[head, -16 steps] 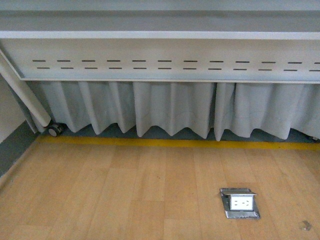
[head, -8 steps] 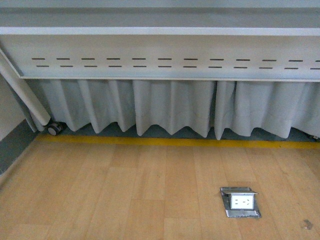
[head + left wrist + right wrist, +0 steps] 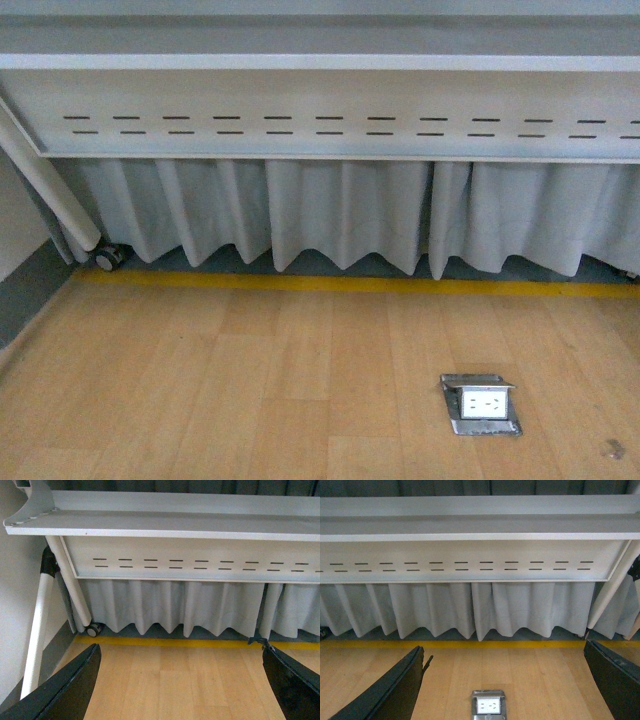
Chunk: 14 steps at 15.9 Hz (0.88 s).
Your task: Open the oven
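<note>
Floor (image 3: pixel 250 380) of smooth, pale wood planks; curtain (image 3: pixel 340 215) of matt grey cloth; socket box (image 3: pixel 481 405) of shiny metal.

- We find no readable text, label, brand, number or sign in any of the three views.
- The white metal panel with two rows of short dark slots (image 3: pixel 330 125) carries only those slots, no lettering.
- The square silver floor socket box with a white face (image 3: pixel 482 404) in the wooden floor (image 3: pixel 250 380) shows no marking we can make out.
</note>
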Each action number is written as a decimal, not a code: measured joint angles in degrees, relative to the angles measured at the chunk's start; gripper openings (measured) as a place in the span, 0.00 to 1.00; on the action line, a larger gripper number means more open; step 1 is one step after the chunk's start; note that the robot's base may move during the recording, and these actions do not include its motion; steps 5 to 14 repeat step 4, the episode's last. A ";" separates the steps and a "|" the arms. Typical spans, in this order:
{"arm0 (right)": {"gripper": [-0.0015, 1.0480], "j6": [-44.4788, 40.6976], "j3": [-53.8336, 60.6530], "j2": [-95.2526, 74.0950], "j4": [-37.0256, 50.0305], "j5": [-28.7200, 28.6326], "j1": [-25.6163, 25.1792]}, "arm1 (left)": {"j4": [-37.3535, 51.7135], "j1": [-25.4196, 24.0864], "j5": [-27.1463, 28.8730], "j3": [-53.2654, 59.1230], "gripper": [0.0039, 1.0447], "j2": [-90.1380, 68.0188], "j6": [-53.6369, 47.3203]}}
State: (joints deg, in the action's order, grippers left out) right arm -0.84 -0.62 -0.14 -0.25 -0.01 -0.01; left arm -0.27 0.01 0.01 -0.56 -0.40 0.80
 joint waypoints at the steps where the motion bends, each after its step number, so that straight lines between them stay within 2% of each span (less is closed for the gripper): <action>1: 0.94 0.00 0.00 0.00 0.00 0.00 0.00 | 0.00 0.00 0.00 0.00 0.94 0.00 0.00; 14: 0.94 0.00 0.00 0.00 0.00 0.00 0.00 | 0.00 0.00 0.00 0.00 0.94 0.00 0.00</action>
